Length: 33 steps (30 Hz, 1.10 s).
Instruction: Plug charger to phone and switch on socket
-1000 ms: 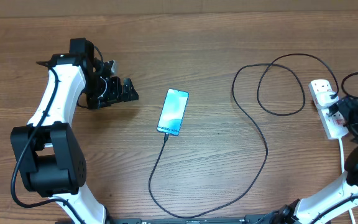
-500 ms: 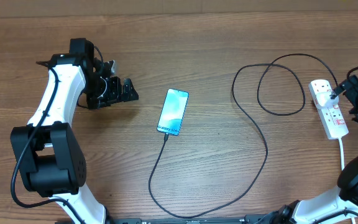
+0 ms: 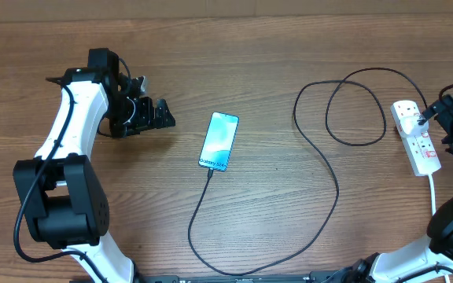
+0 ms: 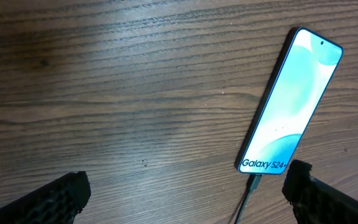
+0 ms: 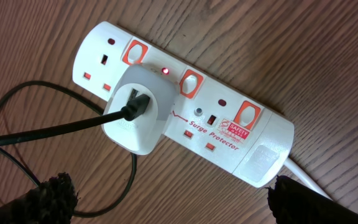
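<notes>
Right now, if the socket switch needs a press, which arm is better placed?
Right. The right hand, open, is beside the socket, switches in its wrist view; the left hand is across the table, beyond the phone.

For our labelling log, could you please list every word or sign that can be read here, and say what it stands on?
"Galaxy S24+": white, at the lower end of the phone screen.
"Surge Protector": red, on the socket.
"SAFETY MARK": on the red label on the socket; its finer print is too small to read.
</notes>
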Available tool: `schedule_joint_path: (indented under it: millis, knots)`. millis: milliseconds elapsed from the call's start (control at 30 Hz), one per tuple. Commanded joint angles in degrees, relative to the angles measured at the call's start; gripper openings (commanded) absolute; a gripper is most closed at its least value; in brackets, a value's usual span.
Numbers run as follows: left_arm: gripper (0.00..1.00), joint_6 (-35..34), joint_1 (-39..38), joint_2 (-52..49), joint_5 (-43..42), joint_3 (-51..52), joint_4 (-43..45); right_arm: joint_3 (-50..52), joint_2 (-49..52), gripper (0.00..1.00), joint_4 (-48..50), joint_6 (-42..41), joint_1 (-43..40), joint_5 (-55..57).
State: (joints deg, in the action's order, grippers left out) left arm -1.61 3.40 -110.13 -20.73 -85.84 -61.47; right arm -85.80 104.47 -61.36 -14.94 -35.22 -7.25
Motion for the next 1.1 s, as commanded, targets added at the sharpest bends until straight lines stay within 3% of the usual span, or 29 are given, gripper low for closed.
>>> schedule_joint_path:
  millis: [0,600,1067]
  knots:
    - [1.0,-0.7,0.2,1.5,0.4,-0.5,0.1,-0.1,-0.4,1.0,0.2,0.4,-0.1,-0.3]
    - [1.0,-0.7,-0.3,2.3,0.4,-0.5,0.2,-0.1,-0.4,1.0,0.2,0.4,-0.1,-0.3]
    - [1.0,-0.8,-4.3,21.7,0.4,-0.5,0.2,-0.1,-0.4,1.0,0.2,0.4,-0.1,-0.3]
